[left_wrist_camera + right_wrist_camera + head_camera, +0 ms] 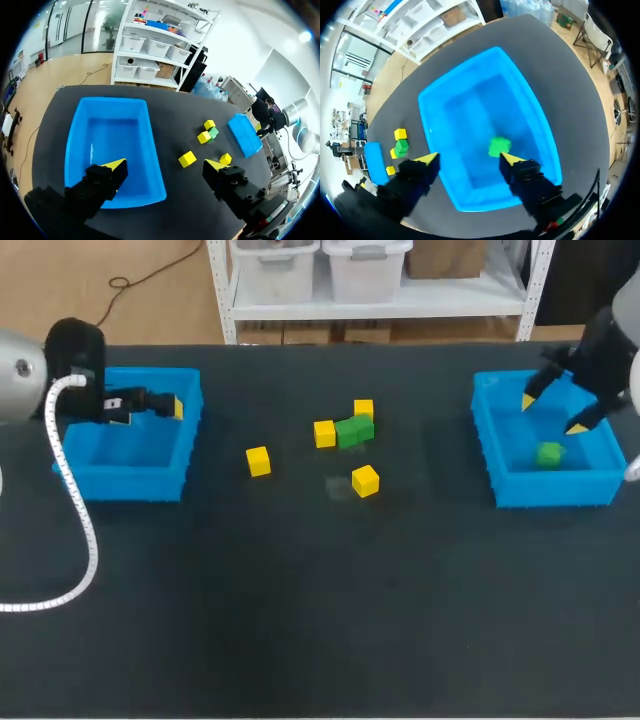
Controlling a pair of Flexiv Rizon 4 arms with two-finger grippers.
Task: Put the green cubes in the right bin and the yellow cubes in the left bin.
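Our left gripper (165, 165) at the left bin (125, 483) and right gripper (552, 414) above the right bin (487, 440), where one green cube (549, 453) lay, both gaped wide and empty, and we feared grabbing the mid-table green cubes (354, 429) would drag along the yellow cubes (324, 433) touching them.

Clustered green cubes (355, 428) run together, count unclear; right arm (612, 350) cut off at edge; right bin (245, 134) interior hidden in left wrist view.

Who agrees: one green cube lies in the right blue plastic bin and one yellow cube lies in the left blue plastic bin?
Half right. The green cube does lie in the right blue plastic bin, but the left blue plastic bin holds no cube: the left wrist view shows it empty.
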